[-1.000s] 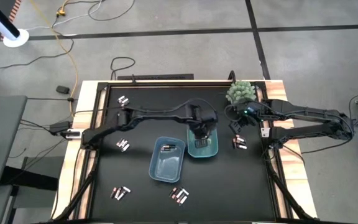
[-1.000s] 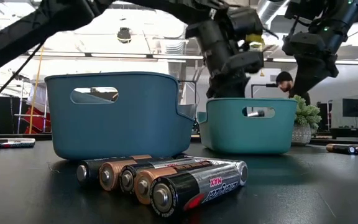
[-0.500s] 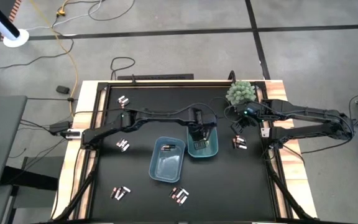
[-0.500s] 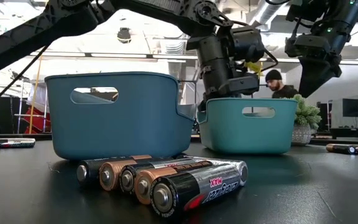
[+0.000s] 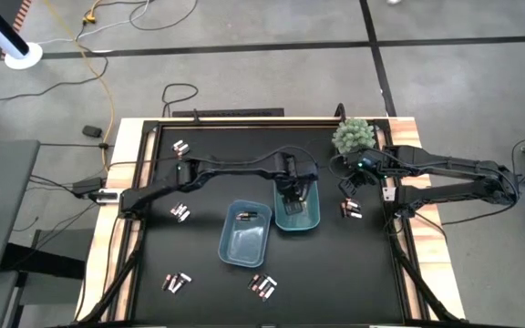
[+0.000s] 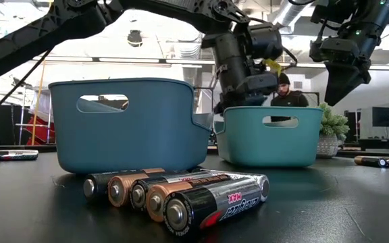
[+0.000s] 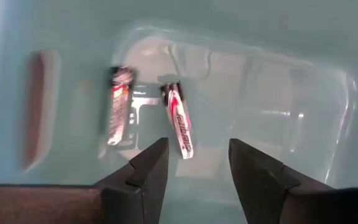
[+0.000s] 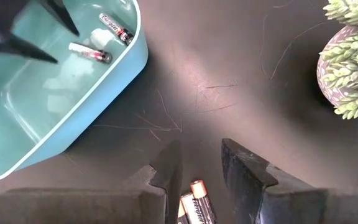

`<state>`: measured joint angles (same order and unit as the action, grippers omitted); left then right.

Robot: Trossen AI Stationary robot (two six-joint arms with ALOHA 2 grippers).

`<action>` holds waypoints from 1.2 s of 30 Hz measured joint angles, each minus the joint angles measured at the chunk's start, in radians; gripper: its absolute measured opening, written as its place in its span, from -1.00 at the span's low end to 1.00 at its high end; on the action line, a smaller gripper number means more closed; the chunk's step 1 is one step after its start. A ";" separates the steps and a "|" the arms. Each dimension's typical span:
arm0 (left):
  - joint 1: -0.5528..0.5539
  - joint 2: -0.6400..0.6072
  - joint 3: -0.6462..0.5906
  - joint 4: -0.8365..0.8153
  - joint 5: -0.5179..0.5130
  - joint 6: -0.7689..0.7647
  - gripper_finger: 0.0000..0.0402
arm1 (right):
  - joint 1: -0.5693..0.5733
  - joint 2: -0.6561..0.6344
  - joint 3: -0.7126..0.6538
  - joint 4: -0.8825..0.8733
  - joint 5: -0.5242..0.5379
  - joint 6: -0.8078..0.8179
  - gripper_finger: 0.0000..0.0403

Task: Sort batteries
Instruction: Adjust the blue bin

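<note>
My left gripper (image 7: 197, 146) hangs open over the teal bin (image 5: 318, 219), fingers pointing down. Two batteries (image 7: 180, 120) lie on the bin's floor below it, and nothing is between the fingers. One battery (image 5: 247, 217) lies in the blue bin (image 5: 244, 246) beside it. My right gripper (image 8: 197, 152) hovers partly open, holding nothing, above a small group of batteries (image 8: 194, 208) lying on the black table right of the teal bin. Several batteries (image 6: 181, 192) lie side by side near the table's front edge.
A small potted plant (image 5: 354, 135) stands at the far right, close to my right arm. More battery groups lie at the far left (image 5: 180, 146), the left (image 5: 180, 212) and the near left (image 5: 177, 281). A person (image 6: 286, 84) shows beyond the table.
My left gripper has dipped toward the teal bin's mouth and come back up a little, staying over the bin.
</note>
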<state>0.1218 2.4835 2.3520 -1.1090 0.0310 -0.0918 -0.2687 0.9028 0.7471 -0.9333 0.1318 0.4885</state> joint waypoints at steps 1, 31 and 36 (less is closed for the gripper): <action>0.005 -0.011 0.000 -0.008 0.000 -0.001 -0.19 | 0.000 0.000 0.000 0.000 0.000 0.000 -0.37; -0.115 -0.226 -0.165 -0.365 -0.081 0.063 -0.19 | 0.000 0.000 0.000 0.000 0.000 0.042 -0.37; -0.101 -0.227 -0.231 -0.369 -0.084 0.070 -0.19 | 0.000 0.000 0.000 0.000 0.000 0.034 -0.37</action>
<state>0.0210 2.2563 2.1212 -1.4777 -0.0530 -0.0220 -0.2687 0.9029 0.7471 -0.9335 0.1318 0.5224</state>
